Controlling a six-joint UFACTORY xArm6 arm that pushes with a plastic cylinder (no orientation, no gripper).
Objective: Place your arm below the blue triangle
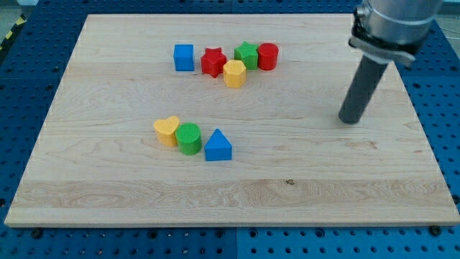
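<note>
Tip: the rod's lower end, called my tip (349, 120), rests on the wooden board (287, 201) toward the view's right, about midway between the view's top and bottom.
Rod: dark, straight, leaning slightly so that its upper part sits further to the view's right, where it joins the grey arm housing (392, 25) at the top right corner.
Gripper state: the arm carries no jaws, only the rod, so nothing is spread, pressed together or pinched.
Blue triangle: the blue triangle (218, 146) lies left of the board's centre, in the lower half of the view, well apart from the tip and a little lower in the view than it.
Tip relative to triangle: the tip is far off to the view's right of it, not under it.
Lower cluster: a green cylinder (189, 138) sits just beside the triangle on its left, apparently touching it, and a yellow heart (167, 131) sits against the cylinder's left side.
Upper cluster: a blue cube (184, 57) stands near the view's top, slightly apart from a red star (213, 62); a yellow hexagon-like block (234, 73) touches the star's lower right; a green star (246, 55) and a red cylinder (267, 56) stand side by side to the right.
Surround: a blue perforated table (438, 108) frames the board.
</note>
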